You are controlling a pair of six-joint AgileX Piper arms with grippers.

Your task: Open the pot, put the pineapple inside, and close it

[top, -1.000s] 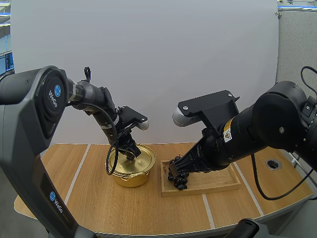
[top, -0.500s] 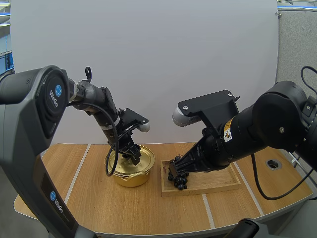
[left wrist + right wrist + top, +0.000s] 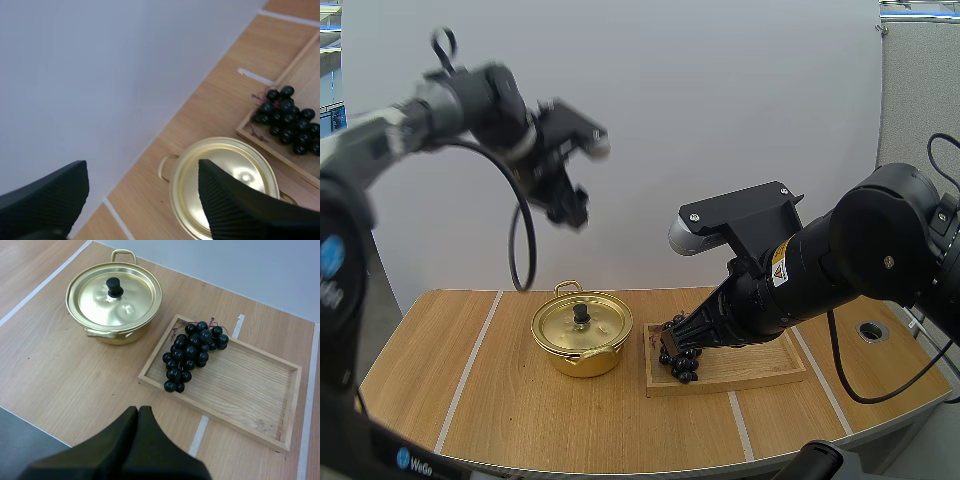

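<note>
Now left fingers (image 3: 235, 210) risen high above closed pot (image 3: 582, 340).

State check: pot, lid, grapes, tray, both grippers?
Pot: closed, upright on the table.
Lid: seated on the pot.
Grapes: lying in the tray, at the end near the pot, not gripped.
Tray: flat on the table, holding the grapes.
Left gripper: open, empty, high above the pot.
Right gripper: shut, empty.
</note>
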